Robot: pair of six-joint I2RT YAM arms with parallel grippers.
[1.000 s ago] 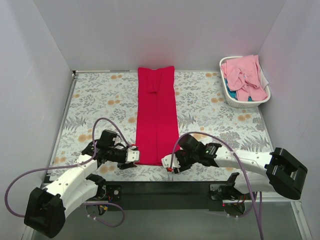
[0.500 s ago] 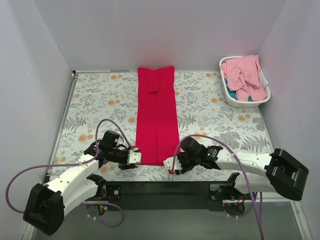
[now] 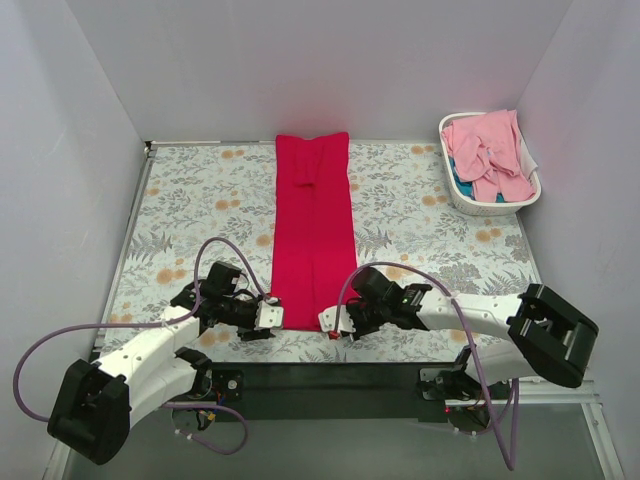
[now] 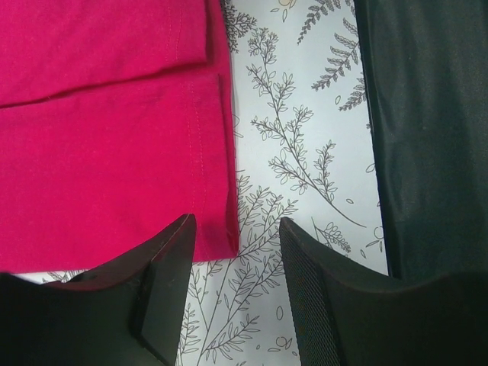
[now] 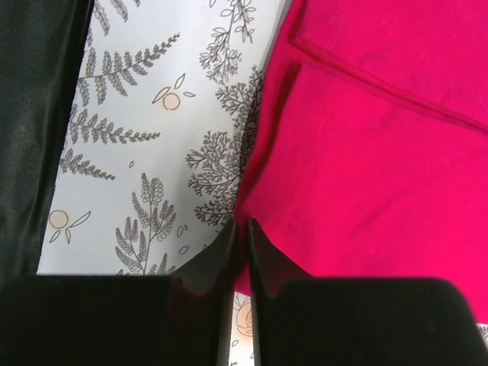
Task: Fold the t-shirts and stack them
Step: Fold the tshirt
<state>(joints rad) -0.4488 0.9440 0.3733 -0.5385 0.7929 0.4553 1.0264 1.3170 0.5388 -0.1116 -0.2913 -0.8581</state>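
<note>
A crimson red t-shirt (image 3: 313, 230), folded into a long narrow strip, lies flat down the middle of the table. My left gripper (image 3: 272, 318) is at its near left corner, open. In the left wrist view that gripper (image 4: 236, 229) straddles the corner of the red cloth (image 4: 107, 152) without closing on it. My right gripper (image 3: 330, 322) is at the near right corner. The right wrist view shows this gripper (image 5: 240, 229) shut, with the hem of the red t-shirt (image 5: 381, 168) pinched between the fingers. Pale pink t-shirts (image 3: 490, 150) are heaped in the basket.
A white laundry basket (image 3: 455, 195) stands at the far right corner. The floral tablecloth (image 3: 200, 200) covers the table between grey walls. A black strip (image 3: 320, 375) runs along the near edge, close to both grippers.
The right gripper has slid a little left onto the shirt's near right corner and its jaws have closed on the hem. The left gripper has hardly moved and stays open.
</note>
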